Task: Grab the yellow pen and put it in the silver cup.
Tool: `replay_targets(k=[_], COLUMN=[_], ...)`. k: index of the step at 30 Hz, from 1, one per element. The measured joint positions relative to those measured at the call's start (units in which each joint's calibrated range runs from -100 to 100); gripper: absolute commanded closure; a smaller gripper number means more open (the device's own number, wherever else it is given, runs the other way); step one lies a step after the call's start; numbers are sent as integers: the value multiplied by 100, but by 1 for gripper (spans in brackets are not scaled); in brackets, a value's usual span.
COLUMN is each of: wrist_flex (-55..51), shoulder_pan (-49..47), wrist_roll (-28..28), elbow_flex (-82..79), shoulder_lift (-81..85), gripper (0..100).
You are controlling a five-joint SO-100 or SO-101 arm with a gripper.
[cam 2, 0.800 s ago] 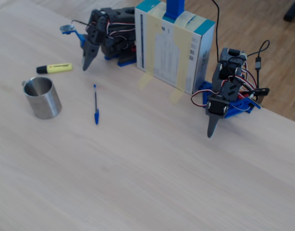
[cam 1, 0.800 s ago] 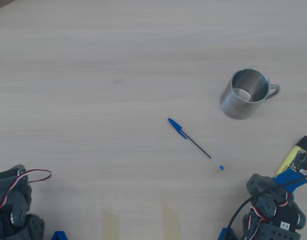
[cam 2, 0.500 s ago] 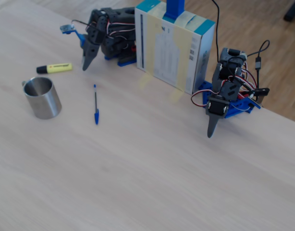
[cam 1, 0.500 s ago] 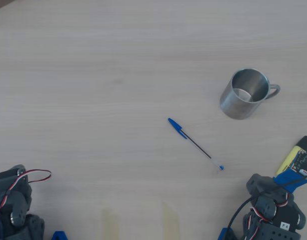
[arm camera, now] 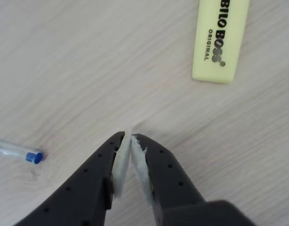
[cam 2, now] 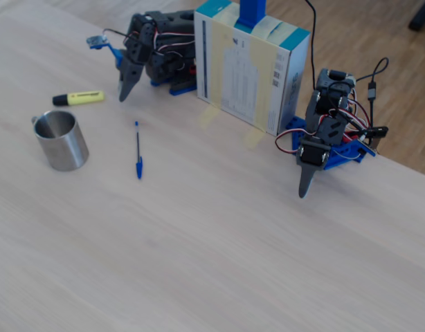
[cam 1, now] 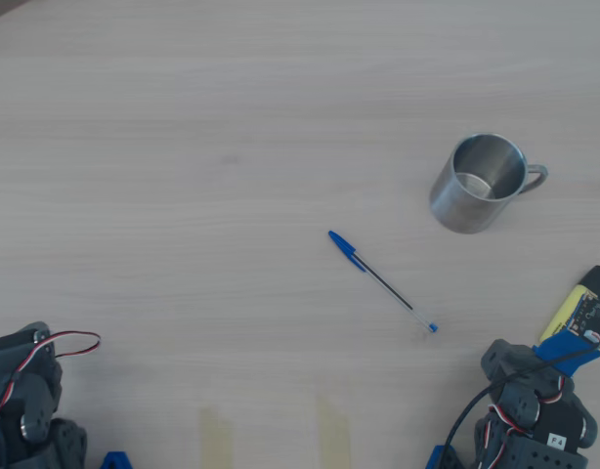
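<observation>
The yellow pen (arm camera: pixel 221 40) is a thick highlighter lying flat on the wooden table; in the wrist view only its body end shows, at the top right. Its black cap shows in the fixed view, where the yellow pen (cam 2: pixel 79 98) lies behind the silver cup (cam 2: pixel 60 142). My gripper (arm camera: pixel 131 140) is shut with nothing in it and points down at bare table, a short way from the pen's end. In the fixed view the gripper (cam 2: pixel 122 96) hangs just right of the pen. The silver cup (cam 1: pixel 479 183) stands upright, and the yellow pen (cam 1: pixel 571 302) is partly covered by my arm.
A thin blue-capped ballpoint (cam 1: pixel 381 280) lies between cup and arm; the ballpoint's end (arm camera: pixel 22 154) shows at the left of the wrist view. A cardboard box (cam 2: pixel 250 66) stands at the table's far edge. A second arm (cam 2: pixel 324 135) stands idle to the right of the box.
My arm over the yellow pen has not moved. Pen, cup and ballpoint lie where they were.
</observation>
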State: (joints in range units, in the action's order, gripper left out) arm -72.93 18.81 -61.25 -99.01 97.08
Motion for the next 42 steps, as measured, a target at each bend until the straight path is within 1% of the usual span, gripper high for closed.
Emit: replay_targets(k=[2,6,8,16,29,35,42], wrist_flex=[8,25,92,160,437,437,1059], shoulder_pan=[0,-8,-176,-385,-401,-385,-134], wrist_roll=[0,0,0,0,-10,-10,-10], elbow_flex=[9,45,54,343,2606,3264,3454], shoulder_lift=[-42,-208,-325,-975,-2935,-3410,-3877], gripper=[95,85,82,81,81,81,81])
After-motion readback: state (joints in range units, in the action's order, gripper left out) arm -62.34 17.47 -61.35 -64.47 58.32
